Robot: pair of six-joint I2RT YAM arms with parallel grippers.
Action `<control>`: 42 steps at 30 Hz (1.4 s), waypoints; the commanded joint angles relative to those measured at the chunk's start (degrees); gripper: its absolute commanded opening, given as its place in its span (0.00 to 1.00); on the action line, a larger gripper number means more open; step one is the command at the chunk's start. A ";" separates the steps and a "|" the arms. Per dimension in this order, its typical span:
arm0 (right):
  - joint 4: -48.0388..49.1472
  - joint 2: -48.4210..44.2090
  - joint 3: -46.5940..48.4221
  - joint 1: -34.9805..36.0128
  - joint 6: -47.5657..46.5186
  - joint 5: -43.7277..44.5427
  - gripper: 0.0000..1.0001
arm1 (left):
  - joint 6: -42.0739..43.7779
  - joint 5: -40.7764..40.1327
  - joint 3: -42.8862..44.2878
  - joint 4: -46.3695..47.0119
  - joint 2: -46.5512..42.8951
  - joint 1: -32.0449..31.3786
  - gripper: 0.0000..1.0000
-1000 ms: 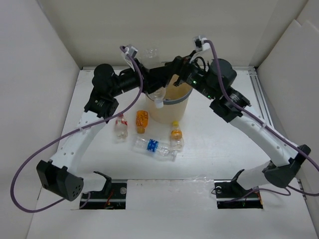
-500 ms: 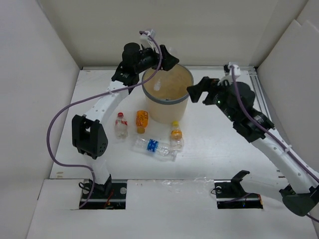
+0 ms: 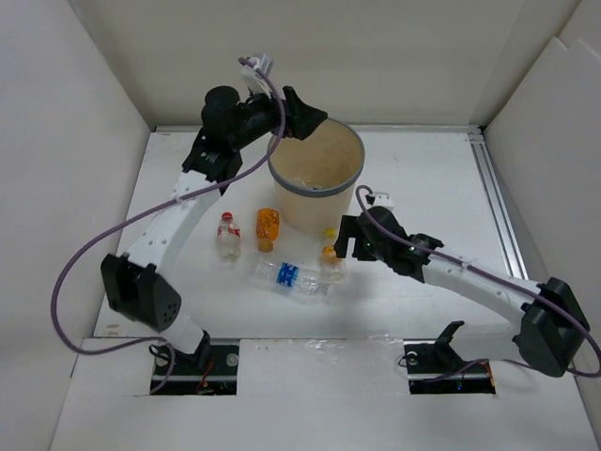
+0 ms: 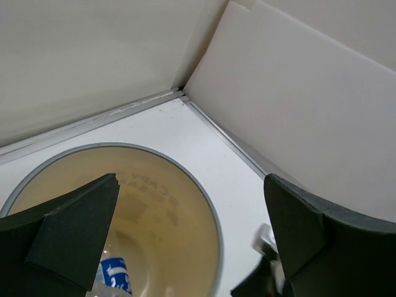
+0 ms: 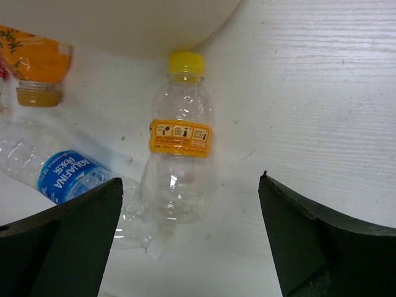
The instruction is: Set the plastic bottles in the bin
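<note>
Blue AQUAFINA label [image 5: 68, 174] beside yellow-capped bottle [image 5: 179, 154]; left fingers [image 4: 65, 232], right fingers [image 5: 312, 238] wide apart, empty.

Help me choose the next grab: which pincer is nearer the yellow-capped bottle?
Right. The right pincer hangs open over the yellow-capped bottle, which is beside the bin. The left pincer is open over the bin's far-left rim.

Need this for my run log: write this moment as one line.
left gripper: open above bin | right gripper: open over yellow-capped bottle | table: four bottles | bin: blue-labelled bottle inside
</note>
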 commanded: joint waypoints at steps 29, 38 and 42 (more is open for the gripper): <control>-0.66 -0.47 -8.05 6.92 14.80 10.13 0.17 | -0.24 -9.35 -12.59 -17.18 -25.90 0.17 1.00; -6.33 -24.90 1.52 6.92 7.17 8.58 0.00 | -11.39 17.64 -21.02 4.08 -22.55 0.17 1.00; 4.30 -27.57 4.34 6.92 -0.39 1.11 0.00 | -13.86 21.87 -23.23 12.78 -22.55 0.17 1.00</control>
